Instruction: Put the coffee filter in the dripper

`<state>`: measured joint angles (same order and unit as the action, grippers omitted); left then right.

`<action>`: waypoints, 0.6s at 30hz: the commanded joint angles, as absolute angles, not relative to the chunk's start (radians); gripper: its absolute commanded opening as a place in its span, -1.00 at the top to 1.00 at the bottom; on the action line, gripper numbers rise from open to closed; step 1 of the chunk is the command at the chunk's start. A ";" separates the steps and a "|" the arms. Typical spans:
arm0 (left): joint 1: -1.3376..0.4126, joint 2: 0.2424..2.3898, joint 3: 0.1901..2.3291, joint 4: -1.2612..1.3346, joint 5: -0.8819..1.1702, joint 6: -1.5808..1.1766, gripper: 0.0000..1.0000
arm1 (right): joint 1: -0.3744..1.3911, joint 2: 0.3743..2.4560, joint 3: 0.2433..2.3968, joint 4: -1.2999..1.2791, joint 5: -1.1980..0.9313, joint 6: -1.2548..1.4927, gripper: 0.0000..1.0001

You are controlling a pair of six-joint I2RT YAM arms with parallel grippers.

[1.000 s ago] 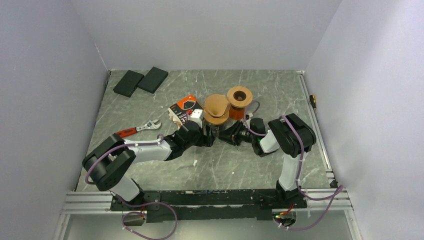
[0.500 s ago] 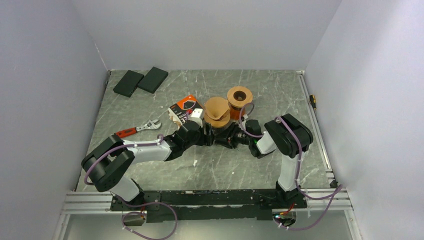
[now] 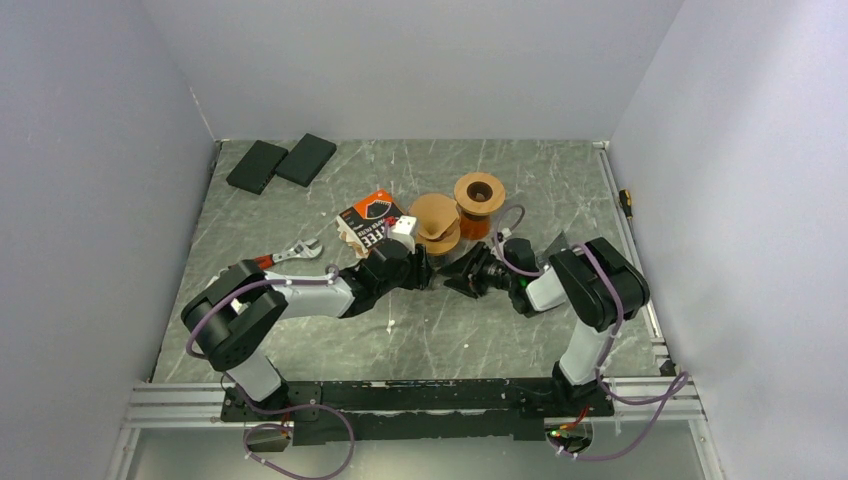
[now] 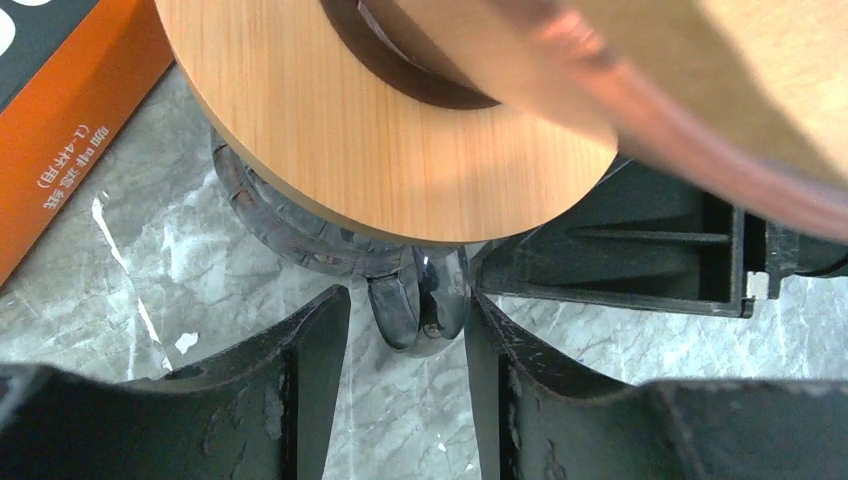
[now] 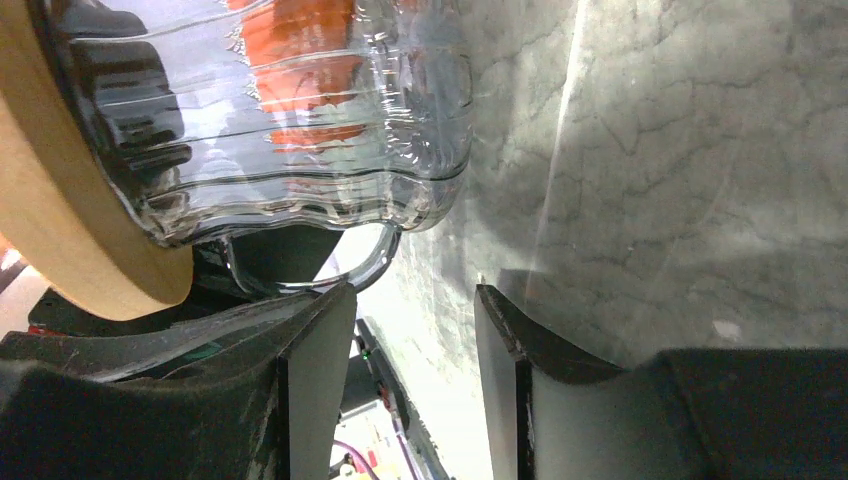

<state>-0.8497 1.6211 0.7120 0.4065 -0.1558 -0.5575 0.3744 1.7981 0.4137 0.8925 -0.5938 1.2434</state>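
The filter [image 3: 433, 211] looks seated in the dripper [image 4: 380, 130], so little seems left to do, with the left tool [image 4: 408, 318] spread astride its handle [image 4: 420, 290] and the right tool [image 5: 415, 300] spread just beside it.

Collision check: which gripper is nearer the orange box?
Left. The left gripper sits just near-right of the box; the right gripper is farther right, beyond the left one.

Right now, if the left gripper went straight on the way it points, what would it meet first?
Most likely the clear glass loop handle of the ribbed glass dripper, by its round wooden collar. It sits just ahead of the left gripper's open fingers, though depth is unclear.
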 commanded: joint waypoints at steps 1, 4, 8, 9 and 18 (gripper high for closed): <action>-0.858 1.624 0.746 0.453 -0.179 -0.528 0.00 | 0.357 1.722 0.411 0.826 -0.572 1.168 -0.04; -0.860 1.620 0.753 0.429 -0.190 -0.512 0.07 | 0.349 1.689 0.418 0.774 -0.561 1.134 -0.04; -0.862 1.621 0.756 0.414 -0.184 -0.488 0.23 | 0.341 1.649 0.431 0.709 -0.550 1.096 -0.04; -0.863 1.620 0.755 0.411 -0.189 -0.487 0.25 | 0.340 1.640 0.432 0.701 -0.548 1.090 -0.04; -0.863 1.578 0.722 0.368 -0.221 -0.462 0.40 | 0.332 1.581 0.442 0.656 -0.542 1.087 -0.05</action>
